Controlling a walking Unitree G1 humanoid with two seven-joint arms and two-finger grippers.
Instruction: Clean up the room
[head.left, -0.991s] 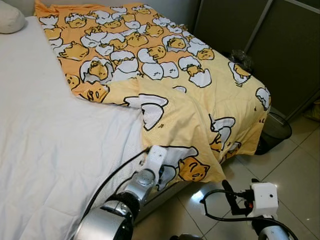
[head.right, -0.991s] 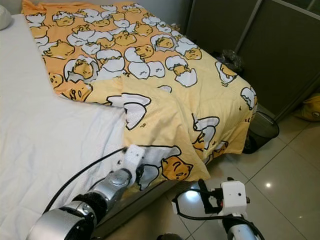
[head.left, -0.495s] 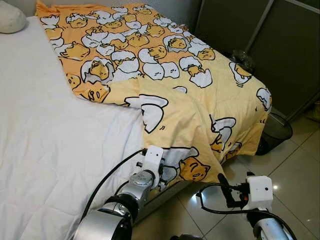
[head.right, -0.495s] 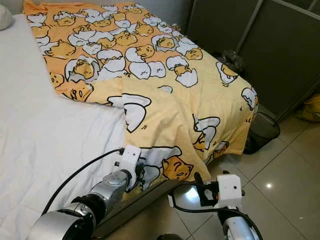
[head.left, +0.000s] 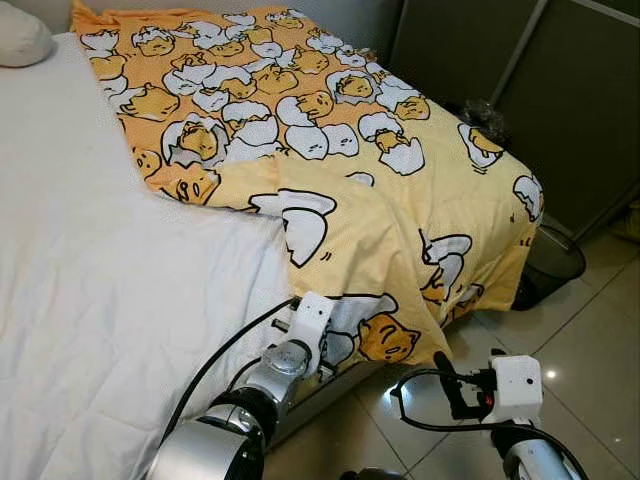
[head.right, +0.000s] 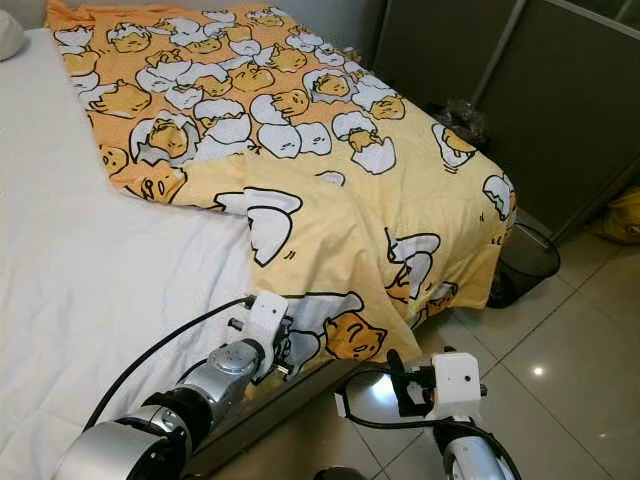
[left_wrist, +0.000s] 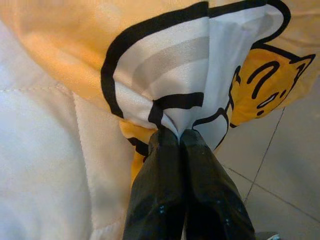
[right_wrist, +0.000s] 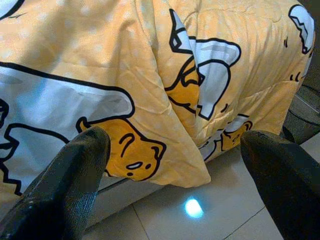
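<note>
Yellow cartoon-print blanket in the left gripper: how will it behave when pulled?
Probably floppy: the yellow cartoon-print blanket bunches into folds where the left gripper pinches it. Likely to drag, since most of it lies across the white mattress. One pinched corner may slip.

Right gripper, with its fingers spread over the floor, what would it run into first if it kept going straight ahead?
Most likely the yellow cartoon-print duvet hanging off the bed's corner: the open right gripper points at its draped folds, just above the tiled floor. Depth is unclear, so this is a judgement.
</note>
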